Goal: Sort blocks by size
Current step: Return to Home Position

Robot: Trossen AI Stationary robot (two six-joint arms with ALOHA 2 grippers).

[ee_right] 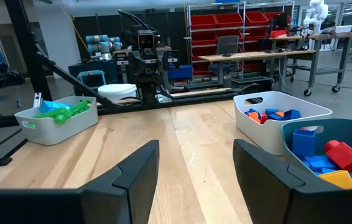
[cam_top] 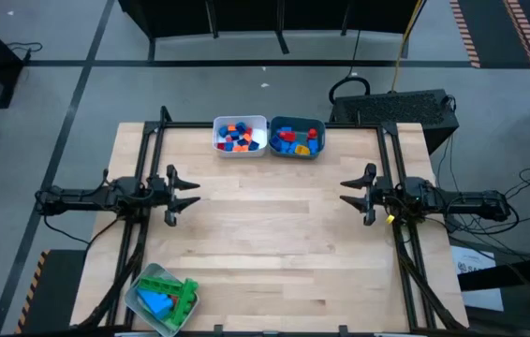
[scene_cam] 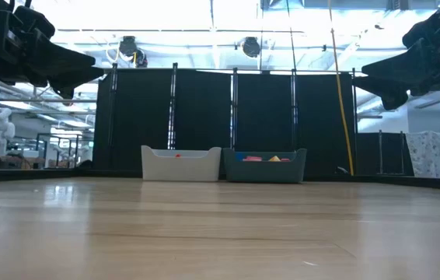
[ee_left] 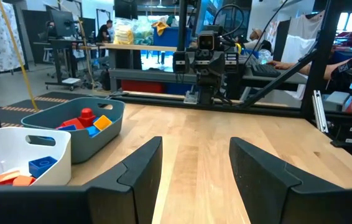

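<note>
Blocks lie in three bins. The white bin [cam_top: 240, 136] at the far edge holds small orange, blue and red bricks [ee_right: 269, 116]. The teal bin [cam_top: 297, 138] beside it holds larger blue, red and yellow bricks [ee_right: 334, 160]. The clear-grey bin [cam_top: 159, 299] at the near left corner holds long green and blue bricks [ee_right: 61, 108]. My left gripper [cam_top: 193, 194] is open and empty above the table's left side. My right gripper [cam_top: 347, 192] is open and empty above the right side. Both point toward the table's middle.
The bare wooden tabletop [cam_top: 274, 234] lies between the two grippers. Black frame rails [cam_top: 153, 159] run along the table's left and right sides. Desks, shelves and people show in the room beyond the table.
</note>
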